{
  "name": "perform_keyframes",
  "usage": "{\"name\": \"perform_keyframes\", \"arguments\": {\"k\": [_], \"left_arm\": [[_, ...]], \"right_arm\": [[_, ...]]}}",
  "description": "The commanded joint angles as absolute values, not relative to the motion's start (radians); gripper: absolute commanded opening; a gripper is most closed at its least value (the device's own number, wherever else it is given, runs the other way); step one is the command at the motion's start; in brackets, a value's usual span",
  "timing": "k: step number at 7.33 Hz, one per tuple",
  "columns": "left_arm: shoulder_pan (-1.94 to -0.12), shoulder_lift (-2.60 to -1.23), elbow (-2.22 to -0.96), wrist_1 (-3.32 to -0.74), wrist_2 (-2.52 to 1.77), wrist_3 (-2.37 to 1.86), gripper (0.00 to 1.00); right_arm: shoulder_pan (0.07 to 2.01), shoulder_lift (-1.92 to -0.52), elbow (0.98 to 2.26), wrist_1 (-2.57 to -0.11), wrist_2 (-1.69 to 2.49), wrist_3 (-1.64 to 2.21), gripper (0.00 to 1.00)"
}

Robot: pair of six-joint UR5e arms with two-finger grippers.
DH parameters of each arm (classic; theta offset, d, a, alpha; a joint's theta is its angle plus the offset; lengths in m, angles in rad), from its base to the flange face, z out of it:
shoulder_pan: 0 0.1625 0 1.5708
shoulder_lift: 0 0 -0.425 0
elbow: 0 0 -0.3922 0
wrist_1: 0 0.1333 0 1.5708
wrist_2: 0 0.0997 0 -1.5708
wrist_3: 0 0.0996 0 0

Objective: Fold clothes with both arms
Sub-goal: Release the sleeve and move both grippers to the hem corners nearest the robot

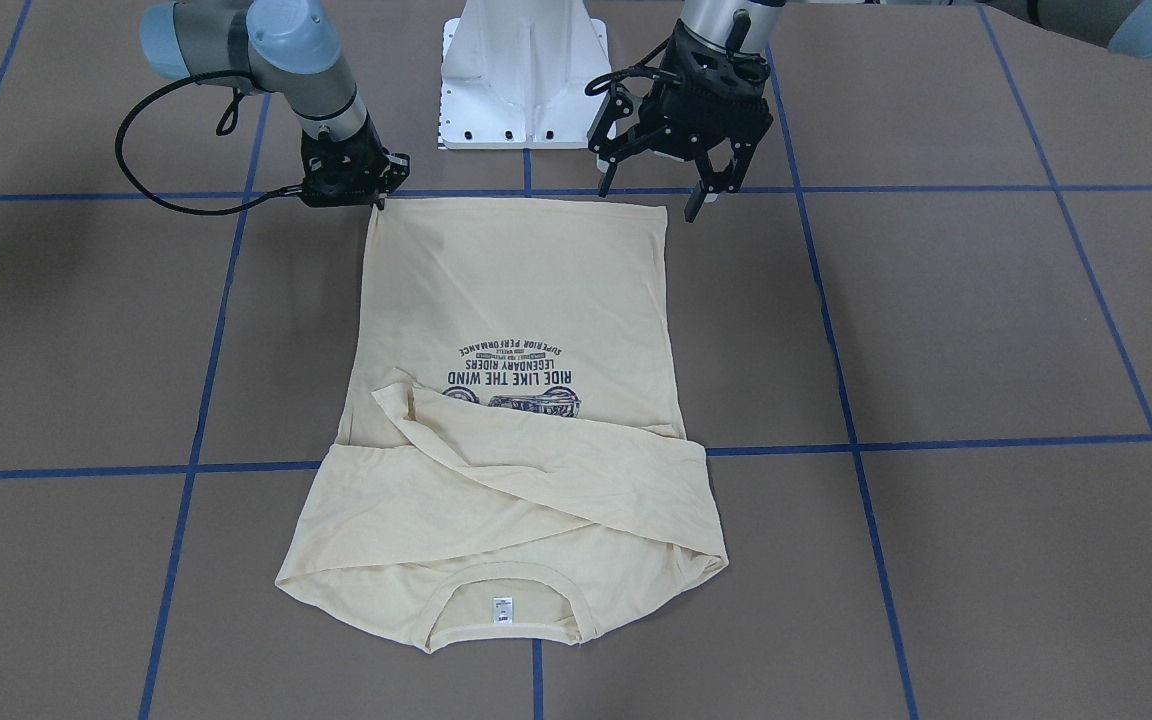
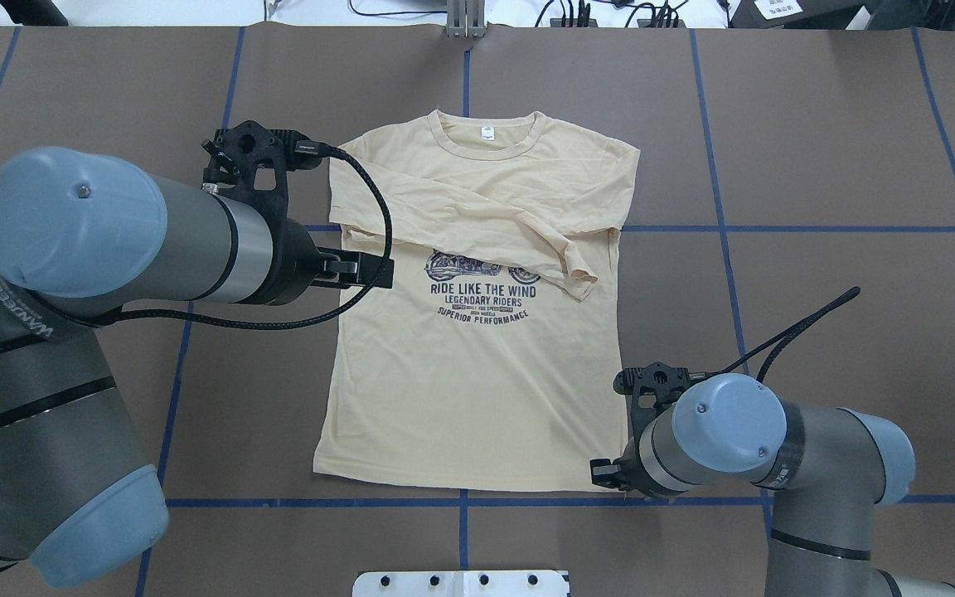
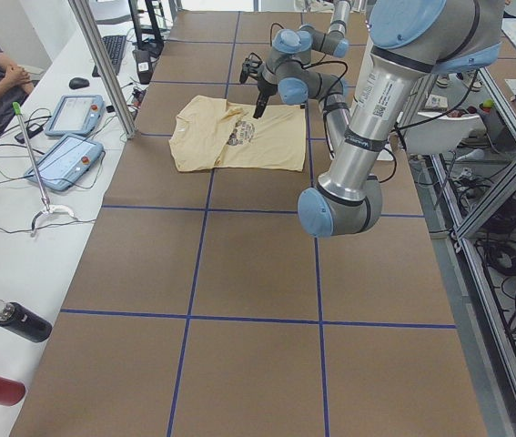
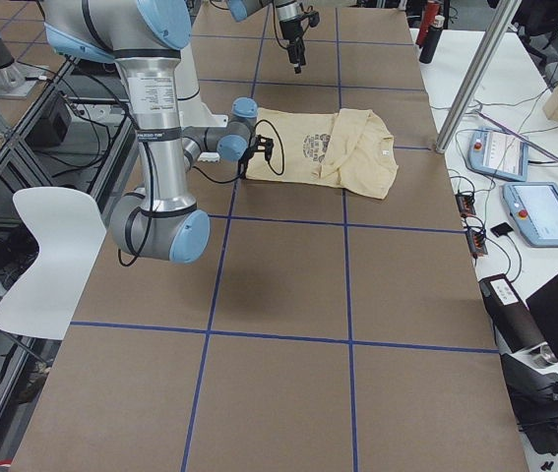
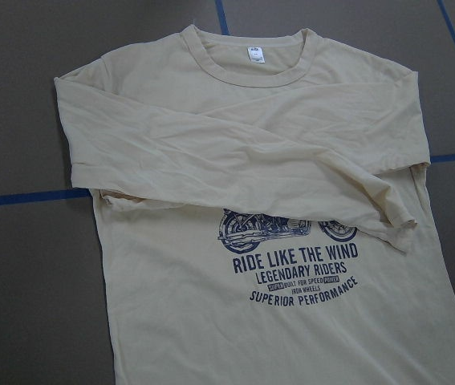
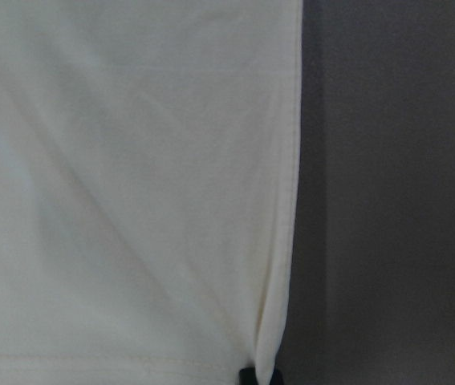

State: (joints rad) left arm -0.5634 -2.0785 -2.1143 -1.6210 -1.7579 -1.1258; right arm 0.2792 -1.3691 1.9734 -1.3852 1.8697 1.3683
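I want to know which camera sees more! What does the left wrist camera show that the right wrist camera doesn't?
Only the left wrist view: the navy motorcycle print, small white neck label and crossed sleeves. Only the right wrist view: black fingers at the hem corner, very close. Both: the pale cream-yellow knit T-shirt and the brown table.
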Motion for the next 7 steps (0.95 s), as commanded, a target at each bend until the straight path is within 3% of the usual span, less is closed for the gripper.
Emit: {"name": "perform_keyframes", "arguments": {"k": [1,4,7], "left_arm": [[-0.558,-2.037,-2.111,-1.62,-1.759,-1.15,1.0],[-0.398,-1.938,-2.086,-1.623,-1.746,-1.326,1.0],[-0.236,-1.937,-1.99,-1.632,-1.683,-1.491,1.0]], "right_arm": [[0.285,-1.371,2.017,-1.385,1.87,1.368,0.0],[0.298,-1.367,2.034,-1.382,1.864,1.368,0.0],[0.322,-1.367,2.057,-1.381,1.871,1.368,0.0]]}}
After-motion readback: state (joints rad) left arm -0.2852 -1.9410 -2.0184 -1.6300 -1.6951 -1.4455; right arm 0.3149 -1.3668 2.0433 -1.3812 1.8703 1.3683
